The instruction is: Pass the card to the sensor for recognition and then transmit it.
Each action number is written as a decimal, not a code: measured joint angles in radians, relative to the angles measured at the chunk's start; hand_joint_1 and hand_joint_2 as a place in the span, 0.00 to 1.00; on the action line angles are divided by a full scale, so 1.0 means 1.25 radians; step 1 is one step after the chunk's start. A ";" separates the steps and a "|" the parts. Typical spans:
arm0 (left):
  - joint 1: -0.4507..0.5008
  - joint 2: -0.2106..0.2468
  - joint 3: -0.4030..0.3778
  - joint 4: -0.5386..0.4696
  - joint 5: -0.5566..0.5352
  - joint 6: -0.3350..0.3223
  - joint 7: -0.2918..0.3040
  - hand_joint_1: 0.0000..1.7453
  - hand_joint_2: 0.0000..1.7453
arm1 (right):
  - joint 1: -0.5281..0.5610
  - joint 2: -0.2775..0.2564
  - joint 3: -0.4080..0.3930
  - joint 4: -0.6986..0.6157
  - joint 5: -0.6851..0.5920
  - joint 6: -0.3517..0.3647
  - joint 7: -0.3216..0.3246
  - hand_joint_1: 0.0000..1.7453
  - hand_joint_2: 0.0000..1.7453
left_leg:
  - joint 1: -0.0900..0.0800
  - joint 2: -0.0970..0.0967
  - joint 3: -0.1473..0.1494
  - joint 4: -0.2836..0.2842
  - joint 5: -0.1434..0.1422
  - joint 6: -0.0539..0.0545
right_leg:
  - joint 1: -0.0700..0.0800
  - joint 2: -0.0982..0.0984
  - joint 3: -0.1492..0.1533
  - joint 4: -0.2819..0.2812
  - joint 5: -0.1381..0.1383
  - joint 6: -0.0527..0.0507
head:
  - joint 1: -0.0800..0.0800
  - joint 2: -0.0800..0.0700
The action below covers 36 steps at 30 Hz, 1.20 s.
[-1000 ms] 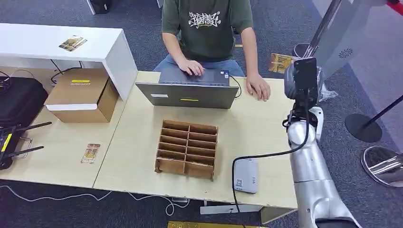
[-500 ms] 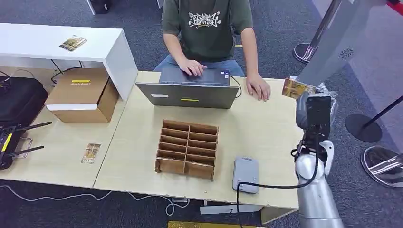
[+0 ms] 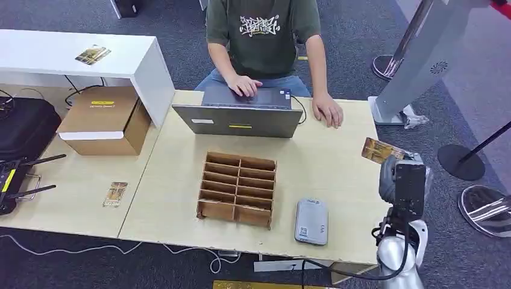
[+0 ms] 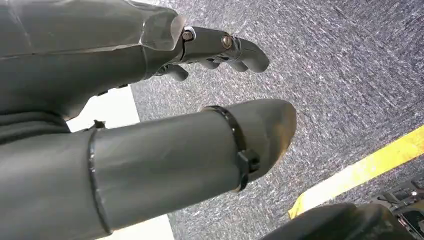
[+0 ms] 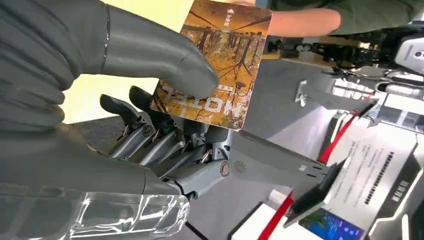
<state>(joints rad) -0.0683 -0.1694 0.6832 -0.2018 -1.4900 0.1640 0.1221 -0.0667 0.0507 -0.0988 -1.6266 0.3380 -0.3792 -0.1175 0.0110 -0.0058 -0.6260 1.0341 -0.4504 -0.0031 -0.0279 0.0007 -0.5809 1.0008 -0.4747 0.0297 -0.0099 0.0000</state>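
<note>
A yellow-brown picture card [image 3: 379,150] [image 5: 220,65] is pinched in my right hand [image 3: 402,171] [image 5: 150,100], thumb on its face and fingers behind it. Hand and card hover just off the table's right edge, beyond and to the right of the grey card reader [image 3: 311,221], which lies flat near the front edge. A wooden slotted card box [image 3: 237,189] stands left of the reader. My left hand [image 4: 200,100] hangs over grey carpet, holding nothing, thumb apart from the fingers.
A person sits at the far side typing on a grey laptop [image 3: 241,117]. A grey kiosk stand [image 3: 422,54] rises at the far right. On the left are a cardboard box [image 3: 105,119], a spare card [image 3: 114,194] and another card [image 3: 92,55] on the white desk.
My right arm has drawn back and down from the kiosk toward me, carrying the card to beside the table's right edge. The reader, once partly hidden by the arm's cable, is uncovered.
</note>
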 joint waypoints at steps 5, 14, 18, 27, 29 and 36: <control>0.000 0.000 0.000 0.000 -0.004 0.000 0.000 0.00 0.00 | 0.058 0.022 0.000 -0.012 0.003 0.016 0.008 1.00 1.00 | 0.000 0.000 0.000 0.000 -0.001 0.001 | 0.000 0.000 0.000 0.000 0.000 0.000 | 0.000 0.000; 0.000 0.000 0.000 0.000 -0.006 0.000 0.003 0.00 0.00 | 0.130 0.051 0.006 -0.017 0.006 0.027 0.021 1.00 1.00 | 0.000 0.000 0.000 0.000 -0.001 0.001 | 0.000 0.000 0.000 0.000 -0.001 0.000 | 0.000 0.000; 0.000 0.000 0.000 0.000 -0.007 0.000 0.006 0.00 0.00 | 0.137 0.058 0.016 -0.017 0.008 0.040 0.033 1.00 1.00 | 0.000 0.000 0.000 0.000 -0.001 0.001 | 0.000 0.000 0.000 0.000 -0.001 0.000 | 0.000 0.000; 0.000 0.000 0.000 0.000 -0.007 0.000 0.008 0.00 0.00 | 0.139 0.065 0.027 -0.016 0.008 0.040 0.034 1.00 1.00 | 0.000 0.000 0.000 0.000 -0.001 0.001 | 0.000 0.000 0.000 0.000 -0.001 0.000 | 0.000 0.000; 0.000 0.000 0.000 0.000 -0.007 0.000 0.008 0.00 0.00 | 0.139 0.065 0.027 -0.016 0.008 0.040 0.034 1.00 1.00 | 0.000 0.000 0.000 0.000 -0.001 0.001 | 0.000 0.000 0.000 0.000 -0.001 0.000 | 0.000 0.000; 0.000 0.000 0.000 0.000 -0.007 0.000 0.011 0.00 0.00 | 0.138 0.067 0.041 0.002 0.008 0.057 0.052 1.00 1.00 | 0.000 0.000 0.000 0.000 -0.002 0.001 | 0.000 0.000 0.000 0.000 -0.001 0.000 | 0.000 0.000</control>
<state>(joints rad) -0.0685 -0.1694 0.6832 -0.2018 -1.4992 0.1644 0.1354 0.1060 0.1347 -0.0473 -1.6247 0.3479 -0.3075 -0.0526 0.0110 -0.0056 -0.6259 1.0340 -0.4524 -0.0017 -0.0279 0.0009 -0.5806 1.0008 -0.4758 0.0294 -0.0099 0.0000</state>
